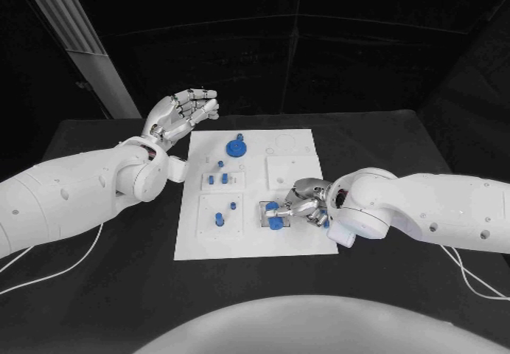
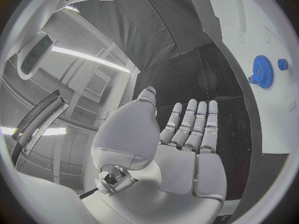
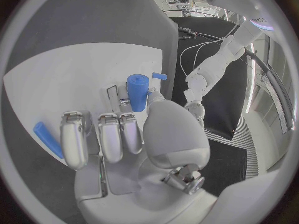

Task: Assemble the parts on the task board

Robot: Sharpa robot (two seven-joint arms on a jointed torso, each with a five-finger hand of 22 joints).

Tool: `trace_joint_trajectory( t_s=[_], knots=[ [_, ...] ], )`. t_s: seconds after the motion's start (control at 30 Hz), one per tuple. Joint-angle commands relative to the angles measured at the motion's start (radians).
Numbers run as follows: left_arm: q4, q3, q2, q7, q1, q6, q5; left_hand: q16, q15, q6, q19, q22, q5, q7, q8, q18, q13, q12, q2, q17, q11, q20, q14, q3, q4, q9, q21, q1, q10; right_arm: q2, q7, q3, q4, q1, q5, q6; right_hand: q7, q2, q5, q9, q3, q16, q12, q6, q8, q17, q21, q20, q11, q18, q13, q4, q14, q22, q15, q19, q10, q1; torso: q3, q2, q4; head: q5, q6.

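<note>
Right hand (image 1: 303, 203) gripped a blue cylinder (image 3: 137, 92) on the task board (image 1: 255, 247); left hand (image 1: 183, 112) was empty, fingers apart, off the board

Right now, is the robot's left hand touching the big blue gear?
Apart. The head view shows the left hand raised past the task board's far corner, with bare black table between it and the blue gear on the board.

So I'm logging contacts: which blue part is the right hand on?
The blue cylinder under the right hand, at the board's near right; the others lie apart from it.
</note>
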Motion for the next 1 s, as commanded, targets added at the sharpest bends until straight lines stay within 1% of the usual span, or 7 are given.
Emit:
trace_joint_trajectory(
  t_s=[0.03, 0.27, 0.4, 0.5, 0.57, 0.9, 1.0],
  knots=[
    [0.002, 0.001, 0.0, 0.126, 0.001, 0.011, 0.003, 0.004, 0.003, -0.007, 0.001, -0.001, 0.005, 0.139, 0.004, -0.018, -0.001, 0.006, 0.011, -0.001, 0.0, -0.001, -0.007, -0.008, 0.0, -0.002, -0.004, 0.0, -0.004, 0.003, -0.023, -0.003, -0.001, -0.003, -0.015, -0.006, -0.003, 0.001, -0.006, -0.001, -0.009, 0.002, 0.003, -0.006, -0.004, 0.263, 0.003, 0.006, 0.007, -0.007, 0.263, 0.0, 0.108, 0.263, 0.003, 0.106, 0.108, -0.012, 0.0, 0.0, -0.0009, 0.001, 0.0],
    [0.001, 0.001, 0.001, 0.125, 0.001, 0.013, 0.003, 0.004, 0.003, -0.007, 0.001, -0.001, 0.005, 0.139, 0.004, -0.018, -0.001, 0.006, 0.011, -0.001, 0.0, -0.001, -0.007, -0.008, 0.0, -0.002, -0.004, 0.0, -0.004, 0.005, -0.025, -0.003, -0.002, -0.003, -0.028, -0.009, -0.003, -0.002, -0.039, 0.003, -0.044, 0.002, 0.003, -0.005, -0.003, 0.263, 0.003, 0.006, 0.006, -0.007, 0.263, -0.002, 0.108, 0.263, 0.002, 0.106, 0.108, -0.025, 0.0, 0.0, 0.0, 0.0, 0.0],
    [0.001, 0.001, 0.002, 0.125, 0.001, 0.013, 0.003, 0.004, 0.003, -0.007, 0.001, -0.001, 0.005, 0.139, 0.004, -0.018, -0.001, 0.006, 0.011, -0.001, 0.0, -0.001, -0.007, -0.008, 0.0, -0.002, -0.004, 0.0, -0.004, 0.007, -0.023, -0.003, -0.001, -0.003, -0.033, -0.009, -0.002, -0.004, -0.081, 0.007, -0.079, 0.002, 0.003, -0.008, -0.002, 0.263, 0.003, 0.005, 0.007, -0.007, 0.263, 0.0, 0.108, 0.263, 0.001, 0.106, 0.108, -0.049, 0.0003, 0.0, -0.0004, 0.001, 0.0],
    [0.001, 0.001, 0.002, 0.125, 0.001, 0.014, 0.003, 0.004, 0.003, -0.007, 0.001, -0.001, 0.005, 0.139, 0.004, -0.018, -0.001, 0.006, 0.011, -0.001, 0.0, -0.001, -0.007, -0.008, 0.0, -0.002, -0.004, 0.0, -0.004, 0.006, -0.019, -0.003, -0.001, -0.003, -0.036, -0.015, -0.002, -0.001, -0.126, 0.011, -0.117, 0.002, 0.003, -0.011, 0.001, 0.263, 0.003, 0.005, 0.008, -0.007, 0.263, 0.001, 0.108, 0.263, 0.001, 0.106, 0.108, -0.085, 0.0, 0.0, -0.0002, 0.001, 0.0],
    [0.0, 0.001, 0.002, 0.125, 0.001, 0.014, 0.003, 0.004, 0.003, -0.007, 0.001, -0.001, 0.005, 0.139, 0.004, -0.018, -0.001, 0.006, 0.011, -0.001, 0.0, -0.001, -0.007, -0.008, 0.0, -0.002, -0.004, 0.0, -0.004, 0.006, -0.016, -0.003, -0.001, -0.003, -0.037, -0.02, -0.002, 0.002, -0.143, 0.014, -0.136, 0.002, 0.003, -0.012, 0.004, 0.263, 0.003, 0.005, 0.008, -0.007, 0.263, 0.001, 0.108, 0.263, 0.001, 0.106, 0.108, -0.104, -0.0001, 0.0, -0.0002, 0.001, 0.0],
    [0.0, 0.001, 0.002, 0.123, 0.001, 0.016, 0.003, 0.004, 0.003, -0.007, 0.001, -0.001, 0.005, 0.139, 0.004, -0.018, -0.001, 0.006, 0.011, -0.001, 0.0, -0.001, -0.007, -0.008, 0.0, -0.002, -0.004, 0.0, -0.004, 0.007, -0.005, -0.003, 0.001, -0.003, -0.047, -0.043, -0.005, 0.004, -0.152, 0.022, -0.191, 0.002, 0.003, -0.014, 0.015, 0.263, 0.003, 0.002, 0.005, -0.007, 0.263, 0.002, 0.108, 0.263, -0.002, 0.106, 0.108, -0.151, 0.0001, 0.0, 0.0004, 0.002, 0.0],
    [-0.001, 0.001, 0.003, 0.123, 0.001, 0.017, 0.003, 0.004, 0.003, -0.007, 0.001, -0.001, 0.005, 0.139, 0.004, -0.018, -0.001, 0.006, 0.011, -0.001, 0.0, -0.001, -0.007, -0.008, 0.0, -0.002, -0.004, 0.0, -0.004, 0.007, -0.004, -0.003, 0.002, -0.003, -0.054, -0.051, -0.005, 0.005, -0.152, 0.024, -0.199, 0.002, 0.003, -0.013, 0.017, 0.263, 0.003, 0.001, 0.004, -0.007, 0.263, 0.002, 0.108, 0.263, -0.003, 0.106, 0.108, -0.156, 0.0001, 0.0, -0.0008, 0.004, 0.0]
  ],
)
